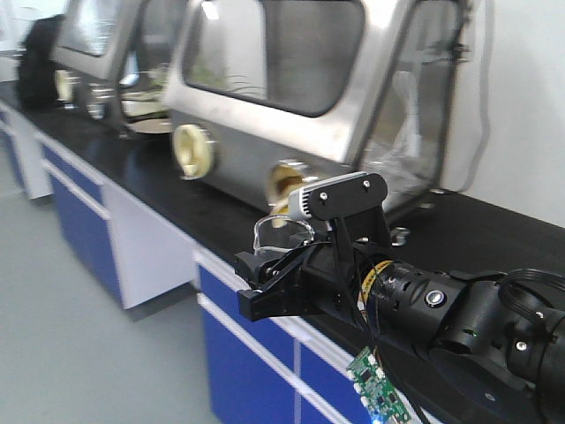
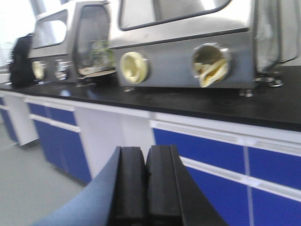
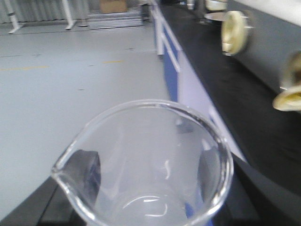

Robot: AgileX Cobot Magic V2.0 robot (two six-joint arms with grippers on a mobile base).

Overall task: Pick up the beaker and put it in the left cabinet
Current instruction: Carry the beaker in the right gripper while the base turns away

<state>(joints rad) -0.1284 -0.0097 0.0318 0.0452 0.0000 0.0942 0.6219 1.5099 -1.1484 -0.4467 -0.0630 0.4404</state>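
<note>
Grey floor (image 1: 53, 353) fills lower left of front view. A long black-topped bench (image 1: 159, 190) runs along the wall w/ blue cupboard fronts (image 1: 84, 225) under it. On the bench stand steel glove boxes (image 1: 265, 141), each w/ round yellowish glove ports (image 2: 134, 67). The right arm (image 1: 459, 318) reaches in from the right, w/ a pale wrist cam (image 1: 331, 194) on top and a green circuit board (image 1: 380, 389) hanging below. Right gripper (image 1: 260, 284) is closed onto the beaker (image 3: 150, 165): dark pads (image 3: 87, 174) show thru the glass on both sides. Beaker is clear, looks empty, held in the air at the bench's front edge, not resting on anything; mouth faces the wrist cam, spout at left of that view. Left gripper (image 2: 145, 160) has fingers pressed flat together, nothing between them, and points toward the bench.
</note>
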